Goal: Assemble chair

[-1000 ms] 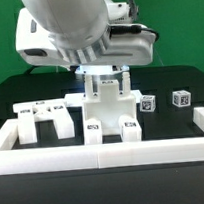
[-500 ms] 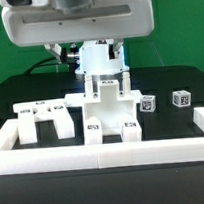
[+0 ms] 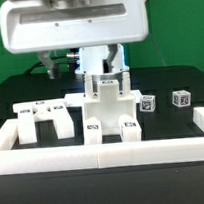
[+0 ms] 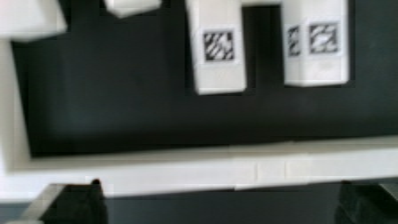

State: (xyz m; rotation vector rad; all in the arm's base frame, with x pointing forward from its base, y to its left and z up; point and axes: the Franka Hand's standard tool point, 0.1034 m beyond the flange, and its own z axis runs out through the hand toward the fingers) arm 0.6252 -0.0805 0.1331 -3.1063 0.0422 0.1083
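Half-built blocky white chair (image 3: 109, 111) stands upright behind the front rail, tags on its posts. Loose tagged piece (image 3: 43, 117) lies off toward the exterior view's left of it. Small cube (image 3: 148, 103) and second cube (image 3: 180, 98) sit off to the right.

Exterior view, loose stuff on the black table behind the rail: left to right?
Flat slotted chair part → upright centre assembly → small tagged block → second tagged block.

One part-built chair (image 3: 109, 114), one loose white piece (image 3: 43, 117), two small cubes (image 3: 147, 103) (image 3: 180, 98)
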